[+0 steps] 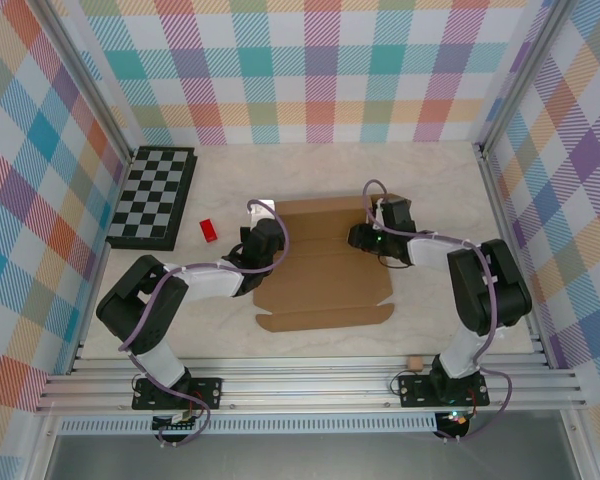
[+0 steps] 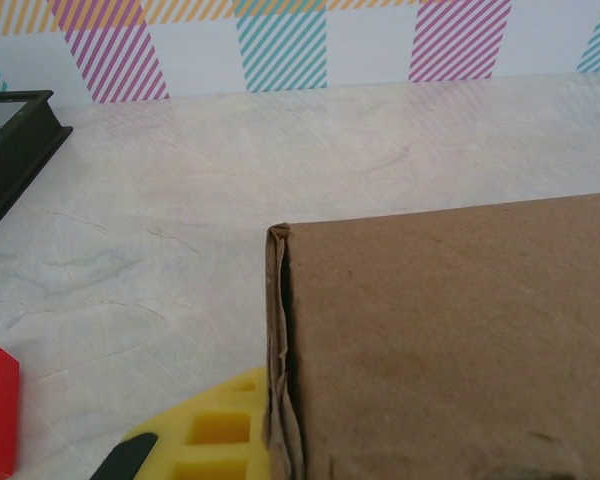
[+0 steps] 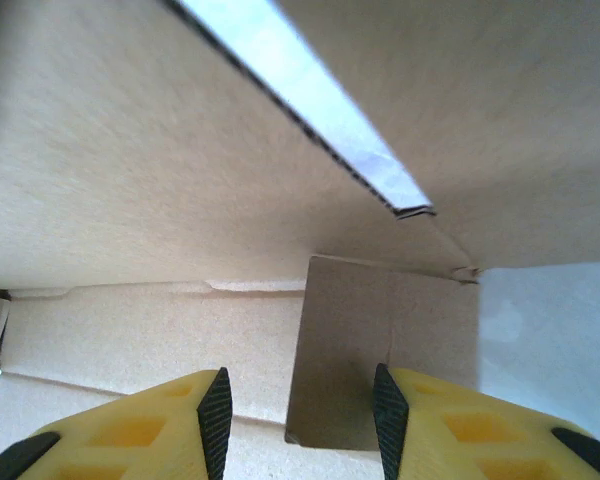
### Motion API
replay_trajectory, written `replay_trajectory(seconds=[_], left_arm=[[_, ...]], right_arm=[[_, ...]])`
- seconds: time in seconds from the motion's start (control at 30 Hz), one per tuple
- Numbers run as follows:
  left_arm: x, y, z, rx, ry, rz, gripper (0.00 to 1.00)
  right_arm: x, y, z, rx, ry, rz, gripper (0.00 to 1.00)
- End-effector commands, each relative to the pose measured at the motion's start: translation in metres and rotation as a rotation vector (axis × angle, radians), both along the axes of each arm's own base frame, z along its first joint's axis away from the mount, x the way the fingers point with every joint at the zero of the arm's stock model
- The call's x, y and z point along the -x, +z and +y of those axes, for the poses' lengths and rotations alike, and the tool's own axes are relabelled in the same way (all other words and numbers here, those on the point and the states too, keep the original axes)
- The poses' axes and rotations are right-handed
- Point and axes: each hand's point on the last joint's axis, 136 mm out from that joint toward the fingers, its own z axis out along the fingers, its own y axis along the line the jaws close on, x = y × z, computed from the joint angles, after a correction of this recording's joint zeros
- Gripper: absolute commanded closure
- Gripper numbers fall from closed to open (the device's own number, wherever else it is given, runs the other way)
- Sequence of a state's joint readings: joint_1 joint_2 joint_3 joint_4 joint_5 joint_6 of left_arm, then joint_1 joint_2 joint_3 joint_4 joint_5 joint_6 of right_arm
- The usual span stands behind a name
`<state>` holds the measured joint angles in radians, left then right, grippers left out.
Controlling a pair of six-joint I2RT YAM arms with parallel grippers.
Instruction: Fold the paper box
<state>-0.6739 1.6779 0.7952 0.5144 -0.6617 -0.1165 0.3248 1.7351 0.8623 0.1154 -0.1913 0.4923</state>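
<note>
The paper box (image 1: 325, 275), one plain brown die-cut sheet, is lying mostly flat at the middle of the tabletop (image 1: 430, 180), its long rounded flap pointing at the arm bases and its far edge standing up. At the box's far left corner the left pincer (image 1: 267, 225) is clenching the raised, folded edge of the box. In the left wrist view one yellow finger (image 2: 205, 435) is pressing against that creased edge, while the other finger is hiding behind the brown panel. At the box's far right corner the right pincer (image 3: 300, 410) is standing released, its two yellow fingers straddling a small upright flap with a gap showing on one side. The right arm is covering that corner in the top view. Left of the box one red block (image 1: 209, 230) is sitting just beside it, cut off at the edge of the left wrist view. Farther left one black-and-grey chessboard (image 1: 152, 196) is lying. Nearer than the box's right corner, one tiny cardboard scrap (image 1: 414, 362) is resting by the right arm's base.
</note>
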Motion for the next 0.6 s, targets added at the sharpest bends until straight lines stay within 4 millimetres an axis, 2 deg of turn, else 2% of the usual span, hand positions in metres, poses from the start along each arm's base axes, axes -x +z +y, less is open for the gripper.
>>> replay_trajectory(seconds=[0.0,0.27,0.37,0.57], left_arm=[[0.014,-0.031,-0.007,-0.024,-0.057,0.103,0.99],[0.014,-0.031,-0.005,-0.023,-0.052,0.103,0.99],[0.013,-0.029,-0.002,-0.032,-0.035,0.099,0.99],[0.012,-0.031,0.003,-0.051,-0.015,0.103,0.99]], right_arm=[[0.000,-0.014,0.004,-0.009,-0.023,0.042,0.56],[-0.003,-0.025,-0.002,0.033,-0.068,0.121,0.56],[0.000,-0.010,-0.002,0.016,-0.069,0.088,0.55],[0.015,0.029,-0.010,0.044,-0.013,0.018,0.47]])
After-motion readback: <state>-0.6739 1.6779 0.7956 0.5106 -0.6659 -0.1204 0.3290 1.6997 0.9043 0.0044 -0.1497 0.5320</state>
